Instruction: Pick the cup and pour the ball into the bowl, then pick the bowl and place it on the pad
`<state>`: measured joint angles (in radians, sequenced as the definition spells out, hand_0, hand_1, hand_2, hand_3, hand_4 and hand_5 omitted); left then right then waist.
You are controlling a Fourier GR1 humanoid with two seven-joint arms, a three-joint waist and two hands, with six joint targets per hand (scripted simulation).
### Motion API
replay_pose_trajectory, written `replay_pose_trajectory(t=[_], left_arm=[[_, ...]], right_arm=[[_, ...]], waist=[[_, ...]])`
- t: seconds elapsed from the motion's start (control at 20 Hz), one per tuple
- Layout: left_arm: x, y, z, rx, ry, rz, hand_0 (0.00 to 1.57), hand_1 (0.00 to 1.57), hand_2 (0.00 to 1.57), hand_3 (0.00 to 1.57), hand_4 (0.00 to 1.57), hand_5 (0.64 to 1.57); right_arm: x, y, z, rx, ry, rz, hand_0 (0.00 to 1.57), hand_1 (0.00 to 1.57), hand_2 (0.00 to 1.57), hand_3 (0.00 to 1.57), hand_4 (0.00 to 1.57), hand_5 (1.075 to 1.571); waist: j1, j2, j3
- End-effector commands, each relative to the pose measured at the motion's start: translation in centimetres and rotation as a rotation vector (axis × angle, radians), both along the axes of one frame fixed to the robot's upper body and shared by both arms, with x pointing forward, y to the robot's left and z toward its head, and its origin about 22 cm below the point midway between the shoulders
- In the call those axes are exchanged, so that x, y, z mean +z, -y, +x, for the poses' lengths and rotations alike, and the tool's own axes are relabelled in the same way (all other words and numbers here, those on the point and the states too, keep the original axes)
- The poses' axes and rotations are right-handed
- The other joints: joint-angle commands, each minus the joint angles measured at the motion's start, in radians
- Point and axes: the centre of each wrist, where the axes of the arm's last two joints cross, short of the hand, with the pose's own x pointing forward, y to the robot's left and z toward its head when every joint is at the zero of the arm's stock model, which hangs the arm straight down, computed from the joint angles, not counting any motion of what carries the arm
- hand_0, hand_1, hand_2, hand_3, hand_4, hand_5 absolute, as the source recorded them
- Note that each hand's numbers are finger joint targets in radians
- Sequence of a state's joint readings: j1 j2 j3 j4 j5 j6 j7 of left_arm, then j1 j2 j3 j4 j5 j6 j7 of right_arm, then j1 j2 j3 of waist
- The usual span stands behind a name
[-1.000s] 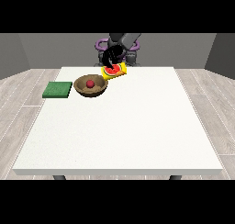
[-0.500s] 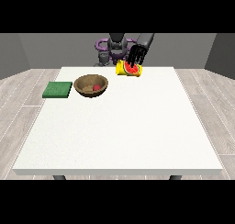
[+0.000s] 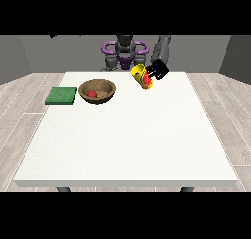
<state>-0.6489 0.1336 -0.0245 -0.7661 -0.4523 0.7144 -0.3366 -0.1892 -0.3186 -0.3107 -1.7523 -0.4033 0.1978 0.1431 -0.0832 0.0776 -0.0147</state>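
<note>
From my station I see the white table (image 3: 127,140) filling most of the front view, with the robot (image 3: 125,52) small at twelve o'clock behind its far edge. The hand at the view's right (image 3: 158,70) sits at about one o'clock from the table's middle, raised over the far edge, its black fingers curled round the yellow cup (image 3: 141,76). I read that as a closed hold on the cup. The cup is tilted, its mouth turned up toward the view's left, with a red patch showing on its side.

The wooden bowl (image 3: 97,91) stands on the table at roughly eleven o'clock, well apart from the cup. The red ball (image 3: 92,93) lies inside the bowl, toward its nine o'clock side. The green pad (image 3: 62,95) lies flat at nine o'clock of the bowl, just beside it but not touching it as far as I can tell.

I cannot make out the other hand anywhere in this view.
</note>
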Motion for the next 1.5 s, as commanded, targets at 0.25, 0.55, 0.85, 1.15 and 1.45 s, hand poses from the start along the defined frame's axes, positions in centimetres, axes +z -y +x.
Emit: replay_pose_trajectory(t=[0.25,0.55,0.85,1.15,1.45], left_arm=[[3.5,-2.9,0.1,-0.337,0.179,-0.696,0.41,0.41,0.0,0.0,0.26,1.569],[5.1,-10.4,0.7,-0.494,0.28,-0.761,0.0,0.0,0.0,0.0,0.0,1.553],[15.2,-18.7,1.6,-0.509,0.237,-0.68,0.0,0.0,0.0,0.0,0.0,1.531],[21.1,-18.2,1.9,-0.55,0.251,-0.533,0.0,0.0,0.0,0.0,0.0,1.518],[26.9,-20.7,0.6,-0.504,0.256,-0.531,0.0,0.0,0.0,0.0,0.0,1.533]], right_arm=[[0.0,-1.2,-0.4,-0.037,0.024,0.048,0.0,0.0,0.0,0.0,0.53,1.564],[3.6,-5.2,-0.5,-0.04,0.131,0.0,0.0,0.0,0.0,0.0,0.49,1.568],[-1.2,-6.1,0.3,-0.039,0.057,0.037,0.0,0.0,0.0,0.0,0.48,1.569],[-5.2,-5.1,3.8,-0.058,0.007,0.087,0.0,0.0,0.0,0.0,0.39,1.569],[-9.9,-1.9,4.7,-0.057,-0.065,0.142,0.0,0.0,0.0,0.0,0.34,1.571]], waist=[[0.115,0.097,0.0008],[0.117,0.231,0.0117],[0.11,0.257,0.0149],[0.129,0.298,0.0163],[0.101,0.271,0.0166]])
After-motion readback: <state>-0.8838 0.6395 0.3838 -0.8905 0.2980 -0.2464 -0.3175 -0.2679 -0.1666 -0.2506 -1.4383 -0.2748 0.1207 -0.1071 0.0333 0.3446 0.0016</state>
